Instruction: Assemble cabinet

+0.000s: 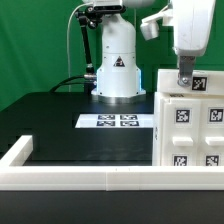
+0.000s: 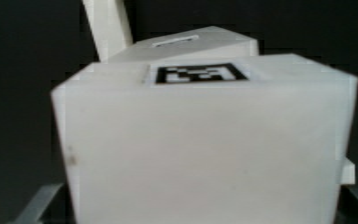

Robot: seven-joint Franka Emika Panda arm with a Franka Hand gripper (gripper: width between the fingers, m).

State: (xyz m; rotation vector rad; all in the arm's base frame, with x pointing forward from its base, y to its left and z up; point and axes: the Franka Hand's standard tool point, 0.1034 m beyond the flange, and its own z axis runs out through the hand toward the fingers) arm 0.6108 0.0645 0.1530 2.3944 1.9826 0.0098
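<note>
White cabinet [image 1: 190,125], black-and-white tags

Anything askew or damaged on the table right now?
Nothing stands out. The cabinet stands upright at the exterior view's right, the end effector at its top edge. The marker board lies flat on the table. No visible damage.

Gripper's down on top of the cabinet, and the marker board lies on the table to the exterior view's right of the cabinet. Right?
Not quite. In the exterior view the marker board lies to the exterior view's left of the cabinet, not its right. The gripper is indeed down at the cabinet's top.
</note>
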